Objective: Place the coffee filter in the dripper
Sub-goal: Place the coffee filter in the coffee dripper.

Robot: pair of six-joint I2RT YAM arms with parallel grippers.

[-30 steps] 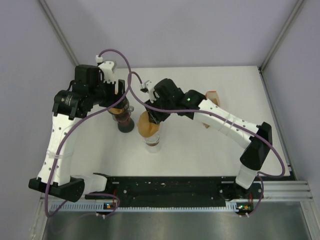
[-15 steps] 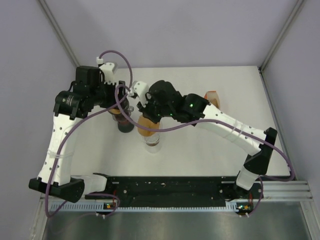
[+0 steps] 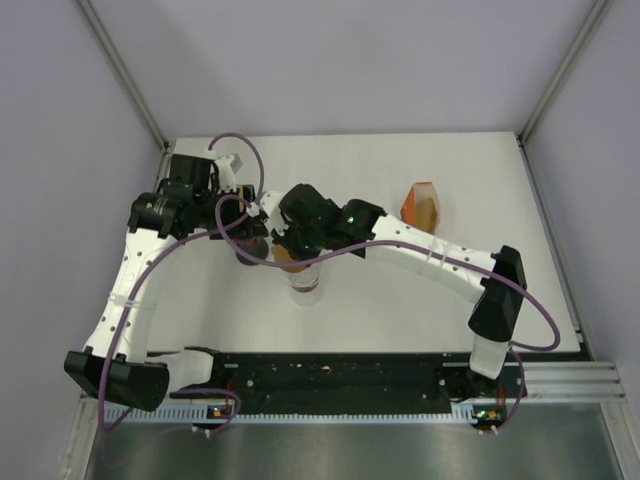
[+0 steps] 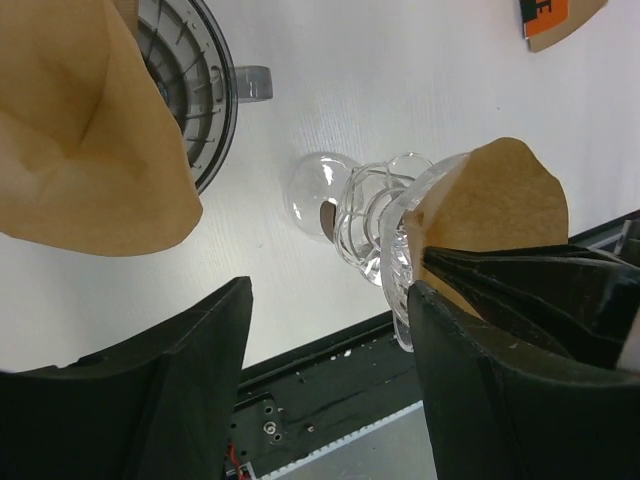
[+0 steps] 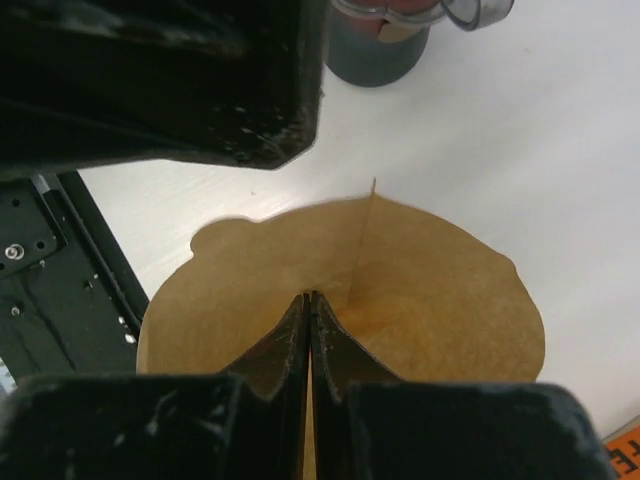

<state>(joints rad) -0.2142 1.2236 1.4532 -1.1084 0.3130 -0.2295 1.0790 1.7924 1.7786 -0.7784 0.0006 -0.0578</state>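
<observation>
Readable text: next to none.

1. Orange pack point(image 3: 422, 203), seen from overhead. Whatever is printed on it is too small to read.
2. Same orange pack point(image 4: 565, 12) at the top corner of my left wrist view. It carries an orange panel with a dark capital E, cut off by the frame edge.
3. Orange pack point(image 5: 625, 460) at the bottom corner of my right wrist view. It shows a few dark marks that I cannot read.

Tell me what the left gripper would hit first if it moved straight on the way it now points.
Probably the glass dripper just ahead of the open left gripper, or the table beside it; depth is unclear.
</observation>
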